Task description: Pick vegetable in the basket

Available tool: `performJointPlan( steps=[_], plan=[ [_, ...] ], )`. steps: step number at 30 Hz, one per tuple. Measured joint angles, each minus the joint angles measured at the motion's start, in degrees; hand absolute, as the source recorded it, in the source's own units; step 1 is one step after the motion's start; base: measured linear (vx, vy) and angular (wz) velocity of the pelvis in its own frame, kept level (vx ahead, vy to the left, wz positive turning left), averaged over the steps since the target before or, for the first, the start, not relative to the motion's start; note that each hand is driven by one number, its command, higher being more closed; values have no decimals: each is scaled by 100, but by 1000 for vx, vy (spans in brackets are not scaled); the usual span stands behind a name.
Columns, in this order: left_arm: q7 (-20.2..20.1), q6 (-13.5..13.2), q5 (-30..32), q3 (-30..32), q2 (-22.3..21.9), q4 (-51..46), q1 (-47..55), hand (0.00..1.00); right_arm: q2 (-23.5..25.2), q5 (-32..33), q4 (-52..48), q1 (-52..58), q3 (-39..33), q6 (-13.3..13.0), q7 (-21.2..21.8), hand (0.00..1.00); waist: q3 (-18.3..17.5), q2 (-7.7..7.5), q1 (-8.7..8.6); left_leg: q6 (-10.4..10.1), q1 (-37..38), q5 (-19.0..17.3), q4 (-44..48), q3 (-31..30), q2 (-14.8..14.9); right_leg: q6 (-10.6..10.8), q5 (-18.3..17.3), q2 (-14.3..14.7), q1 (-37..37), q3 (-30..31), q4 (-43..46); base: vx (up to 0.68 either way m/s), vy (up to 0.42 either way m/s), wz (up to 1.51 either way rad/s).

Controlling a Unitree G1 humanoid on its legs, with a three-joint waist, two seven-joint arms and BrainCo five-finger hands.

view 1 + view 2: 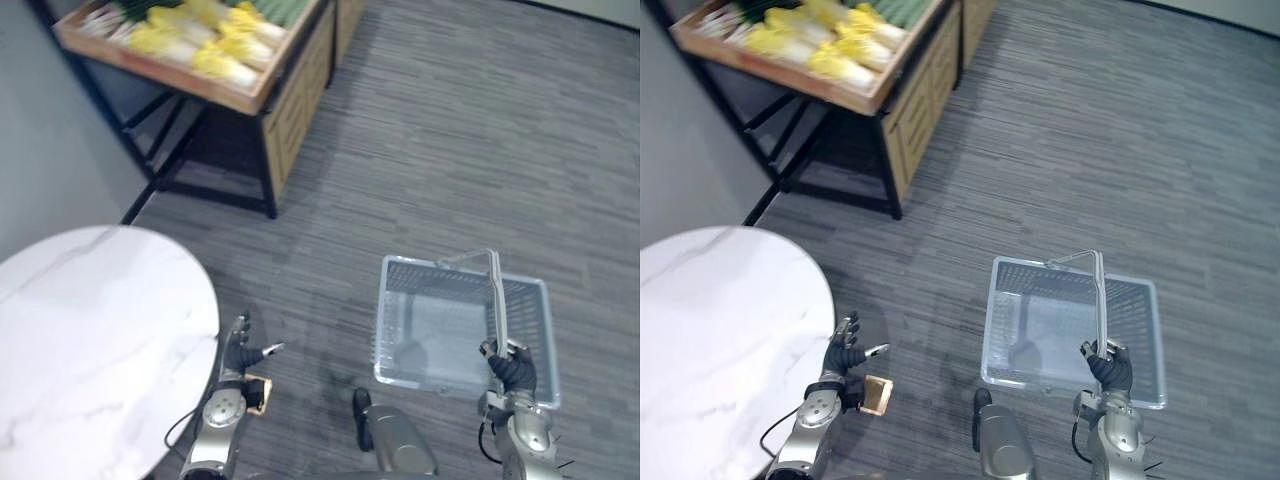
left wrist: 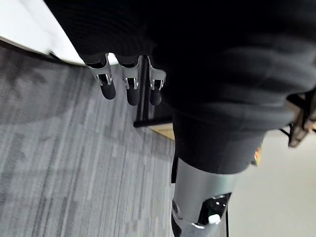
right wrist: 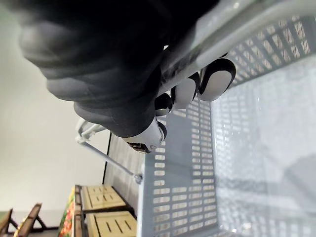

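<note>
Right hand (image 1: 512,368) grips basket (image 1: 402,300); table (image 1: 90,320), perhaps cabbages (image 1: 215,45), leftward.

Left robot hand (image 1: 238,350) low, fingers straight, thumb out. Right robot hand (image 1: 512,368) low, fingers curled round basket handle (image 1: 496,300).

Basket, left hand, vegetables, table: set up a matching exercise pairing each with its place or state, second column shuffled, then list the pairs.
1 basket
2 left hand
3 vegetables
4 table

A in a wooden crate
B white, round, at the robot's left
C empty, handle gripped by the right hand
D open, holding nothing

Pairs: 1-C, 2-D, 3-A, 4-B
</note>
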Motion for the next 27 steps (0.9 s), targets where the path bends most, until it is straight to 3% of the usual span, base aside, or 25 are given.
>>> performJointPlan(
  steps=[1, 2, 3, 5, 7, 8, 9, 10, 11, 12, 13, 14, 15, 16, 17, 19, 20, 22, 24, 25, 26, 27],
  plan=[
    [5, -8, -1, -16, -6, -12, 44, 0, -65, 0, -19, -15, 51, -6, -4, 100, 4, 1, 38, -7, -95, 359, 377, -270, 7, -31, -41, -7, 137, 178, -56, 318, -121, -141],
    [16, -31, -7, -108, -34, -22, 99, 0, -158, 1, -88, -77, 124, -11, -19, 100, 19, 37, 99, -350, -399, 61, 979, -854, -109, -38, -91, 76, 312, 521, -190, 293, -7, -140],
    [28, -52, -24, -159, -40, -81, 126, 0, -211, 1, -130, -165, 117, -11, -24, 100, 27, 76, 131, -520, -800, -443, 1262, -1349, -378, -95, -132, 106, 448, 808, -273, 283, 54, -134],
    [121, -70, -38, -193, -66, -319, 257, 0, -217, -18, -252, -184, 181, -20, -20, 100, 41, 63, 303, -494, -1314, -969, 1090, -1792, -812, -226, -242, 100, 686, 1244, -402, 189, 113, -116],
    [178, -116, -33, -194, -80, -563, 406, 0, -254, -55, -280, -250, 266, -25, -24, 100, 47, 68, 385, -467, -1814, -1138, 467, -2117, -1197, -212, -414, 28, 932, 1494, -472, 236, 208, -83],
    [255, -116, -11, -193, -123, -706, 453, 0, -278, -56, -280, -307, 267, -25, -45, 100, 59, 81, 428, -546, -2082, -1091, -318, -2401, -1490, -168, -550, -65, 1038, 1606, -483, 195, 257, -53],
    [319, -117, 33, -184, -185, -916, 476, 0, -387, -72, -282, -357, 282, -26, -65, 100, 57, 175, 467, -810, -2208, -921, -1397, -2654, -1680, -42, -651, -85, 1073, 1725, -516, 199, 276, -58],
    [383, -120, 61, -183, -217, -1056, 502, 0, -477, -114, -286, -396, 316, -29, -107, 100, 53, 282, 520, -837, -2256, -757, -1919, -2761, -1693, 27, -710, -43, 1081, 1798, -523, 248, 307, -83],
    [455, -134, 169, -169, -245, -1169, 503, 0, -537, -183, -279, -421, 416, -27, -143, 100, 14, 373, 634, -660, -2211, -439, -1876, -2735, -1795, 149, -793, -48, 1205, 2019, -601, 290, 264, -66],
    [509, -132, 218, -163, -244, -1246, 510, 0, -538, -234, -283, -438, 479, -28, -147, 100, 7, 343, 647, -581, -2212, -483, -1809, -2716, -1857, 183, -822, -151, 1241, 2027, -609, 404, 342, -35],
    [528, -133, 283, -108, -226, -1468, 523, 0, -537, -288, -303, -429, 526, -29, -139, 100, 6, 236, 548, -355, -2282, -598, -1585, -2668, -2010, 301, -1006, -389, 1299, 2001, -650, 518, 407, 5],
    [522, -141, 376, -106, -238, -1605, 544, 0, -497, -331, -300, -362, 519, -27, -141, 100, -55, 79, 594, -76, -2211, -711, -1577, -2543, -2225, 436, -1232, -571, 1288, 2019, -368, 408, 334, 9],
    [524, -165, 387, -97, -220, -1613, 537, 0, -458, -339, -297, -355, 516, -28, -136, 100, -65, -3, 590, 24, -2151, -768, -1574, -2494, -2320, 700, -1351, -609, 1164, 1991, 110, 430, 250, -7],
    [538, -165, 427, -109, -199, -1584, 537, 0, -424, -400, -282, -366, 521, -26, -127, 100, -59, -101, 591, 205, -1950, -880, -1583, -2452, -2506, 1475, -1452, -617, 847, 1888, 1317, 458, 165, -8],
    [551, -161, 429, -115, -153, -1582, 552, 0, -410, -498, -184, -368, 522, -22, -113, 100, -48, -122, 579, 336, -1645, -972, -1640, -2458, -2641, 1724, -1206, -639, 486, 1761, 2403, 558, 197, -7],
    [583, -155, 439, -187, -97, -1576, 546, 0, -393, -623, 45, -392, 554, -20, -112, 100, -40, -135, 576, 510, -1138, -1047, -1863, -2454, -2755, 1574, -1184, -744, 114, 1383, 3518, 444, 117, -3],
    [642, -139, 480, -215, -72, -1569, 541, 0, -391, -675, 99, -388, 570, 2, -110, 100, -42, -67, 546, 557, -700, -1080, -2139, -2457, -2760, 1154, -1258, -847, -117, 867, 3758, 531, 73, -7],
    [664, -132, 488, -230, -35, -1562, 515, 0, -393, -675, 101, -398, 674, 3, -85, 100, -47, 36, 529, 560, -126, -1077, -2651, -2622, -2706, 627, -1463, -835, -598, 230, 3540, 554, 50, -6],
    [654, -127, 479, -257, 0, -1270, 346, 0, -396, -676, 100, -486, 749, 0, 38, 100, -9, 224, 380, 464, 300, -1087, -2983, -2898, -2441, 439, -1434, -454, -1301, -11, 2380, 665, -32, 35],
    [651, -119, 468, -265, 1, -1070, 228, 0, -403, -674, 97, -508, 749, -1, 79, 100, -4, 229, 303, 313, 409, -1105, -2979, -2954, -2375, 482, -1153, -354, -1485, 50, 1692, 635, -82, 62],
    [650, -114, 462, -274, 2, -877, 133, 0, -411, -674, 92, -509, 750, -2, 110, 100, -9, 215, 261, 133, 569, -1161, -2977, -3034, -2335, 462, -625, -264, -1507, 213, 770, 807, -159, 67],
    [647, -113, 460, -280, 1, -710, 99, 0, -421, -673, 57, -456, 759, -2, 122, 100, -50, 116, 240, -96, 800, -1287, -2945, -3193, -2364, 423, 567, -235, -1401, 459, -212, 553, -121, 62]
  ],
)
